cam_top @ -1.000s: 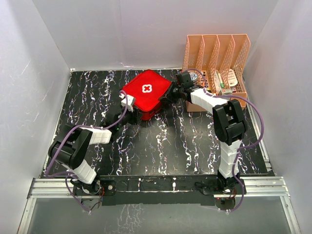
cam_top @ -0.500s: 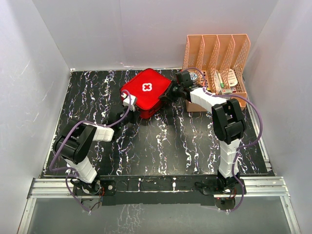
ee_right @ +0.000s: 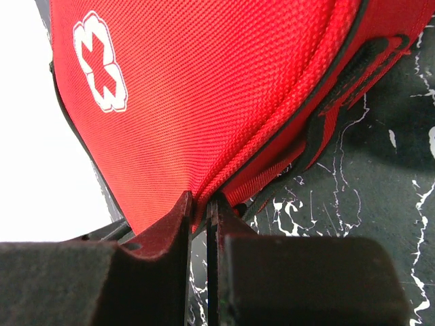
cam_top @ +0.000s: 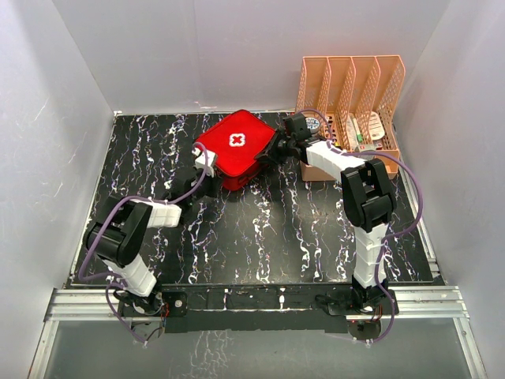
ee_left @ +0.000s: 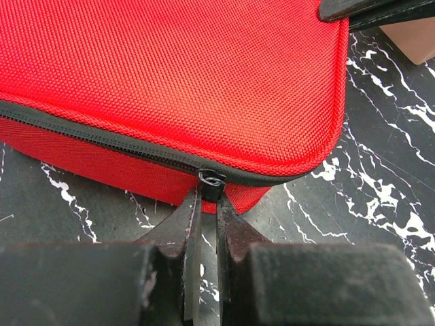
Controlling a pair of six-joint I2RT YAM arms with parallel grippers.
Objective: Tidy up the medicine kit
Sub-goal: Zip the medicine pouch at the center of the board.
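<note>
The medicine kit (cam_top: pixel 237 146) is a red fabric zip case with a white cross, lying closed at the back middle of the table. My left gripper (cam_top: pixel 207 162) is at its near-left corner. In the left wrist view my left gripper (ee_left: pixel 207 204) is shut on the black zipper pull (ee_left: pixel 211 185) below the red lid (ee_left: pixel 170 75). My right gripper (cam_top: pixel 272 151) is at the kit's right edge. In the right wrist view my right gripper (ee_right: pixel 202 204) is shut, pinching the piped rim of the kit (ee_right: pixel 204 88) by the seam.
An orange-pink file rack (cam_top: pixel 351 87) holding several small items stands at the back right, just behind my right arm. White walls close in the black marbled table (cam_top: pixel 260 237) on three sides. The rack's corner (ee_left: pixel 414 41) shows past the kit.
My left gripper has closed on the zipper pull at the kit's near-left corner. The right gripper has kept its pinch on the kit's rim and stayed in place.
</note>
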